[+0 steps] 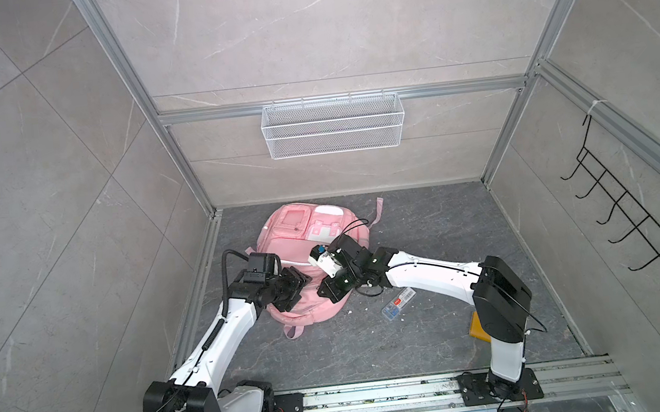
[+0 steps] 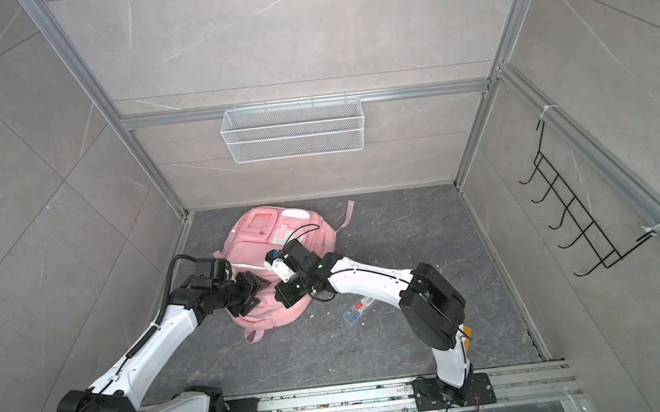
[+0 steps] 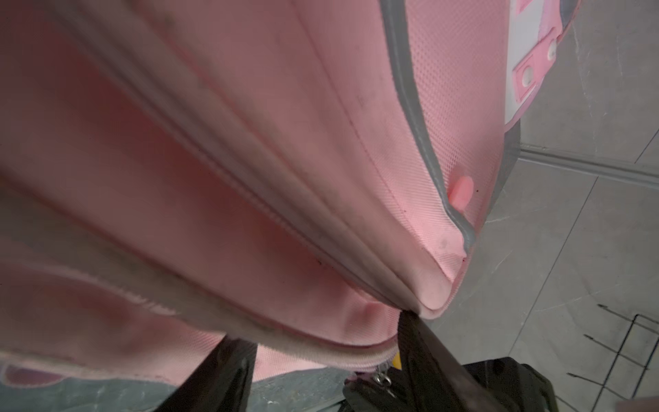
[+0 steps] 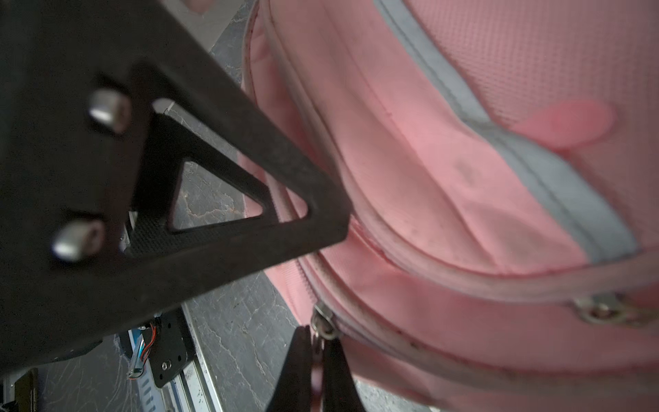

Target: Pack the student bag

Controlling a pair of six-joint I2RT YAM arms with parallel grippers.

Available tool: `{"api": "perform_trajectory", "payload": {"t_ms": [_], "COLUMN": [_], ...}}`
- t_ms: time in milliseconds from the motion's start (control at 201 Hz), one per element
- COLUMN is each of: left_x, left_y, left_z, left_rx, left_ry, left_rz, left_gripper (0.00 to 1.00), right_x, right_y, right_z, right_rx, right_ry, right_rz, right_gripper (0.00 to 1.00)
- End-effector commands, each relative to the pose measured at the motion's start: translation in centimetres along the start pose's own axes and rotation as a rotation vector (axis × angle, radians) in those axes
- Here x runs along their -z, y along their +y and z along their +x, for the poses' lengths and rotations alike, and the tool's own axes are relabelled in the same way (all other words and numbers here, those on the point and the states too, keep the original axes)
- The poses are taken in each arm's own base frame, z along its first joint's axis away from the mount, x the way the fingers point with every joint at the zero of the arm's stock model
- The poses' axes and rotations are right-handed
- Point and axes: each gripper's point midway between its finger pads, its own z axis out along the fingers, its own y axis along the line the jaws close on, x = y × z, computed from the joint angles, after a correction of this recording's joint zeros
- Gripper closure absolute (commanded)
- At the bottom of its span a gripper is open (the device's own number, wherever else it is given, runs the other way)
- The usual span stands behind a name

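The student bag (image 1: 301, 226) (image 2: 276, 229), pink, lies front-up on the dark floor in both top views. My left gripper (image 1: 305, 280) (image 2: 259, 285) is at its near left part. In the left wrist view it (image 3: 326, 356) is open, and the bag's (image 3: 249, 142) zipped edge runs between its fingers. My right gripper (image 1: 323, 293) (image 2: 283, 297) meets it from the right. In the right wrist view it (image 4: 317, 356) is shut on a zip pull below a metal ring (image 4: 322, 323) on the bag (image 4: 445, 178). The left gripper's black finger (image 4: 249, 199) rests on the seam.
A clear case (image 1: 399, 302) (image 2: 358, 310) with a red label lies on the floor right of the bag. An orange flat thing (image 1: 478, 325) shows under the right arm. A white wire basket (image 1: 332, 125) hangs on the back wall, a black hook rack (image 1: 630, 217) on the right wall.
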Motion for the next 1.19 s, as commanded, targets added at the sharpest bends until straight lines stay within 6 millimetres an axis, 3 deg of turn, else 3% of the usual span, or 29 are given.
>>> {"api": "perform_trajectory", "payload": {"t_ms": [0,254,503,697,956,1190], "left_x": [-0.9,0.0,0.4,0.7,1.2,1.5], "left_y": [-1.4,-0.2,0.9,1.4,3.1,3.0], "left_z": [-1.0,-1.2,-1.7,-1.5,0.0,0.2], "left_rx": [0.031,0.021,0.016,-0.011,-0.029,-0.031], "left_ry": [-0.026,-0.060,-0.076,-0.062,-0.039,-0.043], "left_rz": [0.073,0.015,-0.018,-0.032,-0.057,-0.042], "left_gripper": [0.50,1.00,1.00,1.00,1.00,1.00], "right_x": [0.4,1.0,3.8,6.2,7.7,7.8], "right_y": [2.3,0.2,-5.6,-10.1,-13.8,-15.2], "right_z": [-1.2,-0.1,1.4,0.8,-0.3,-1.3], "right_rx": [0.055,0.029,-0.105,-0.172,-0.154,-0.097], "right_ry": [-0.021,-0.002,-0.010,-0.042,-0.054,-0.044], "right_rz": [-0.071,0.035,0.194,0.252,0.305,0.333], "right_gripper": [1.00,1.00,1.00,1.00,1.00,1.00]}}
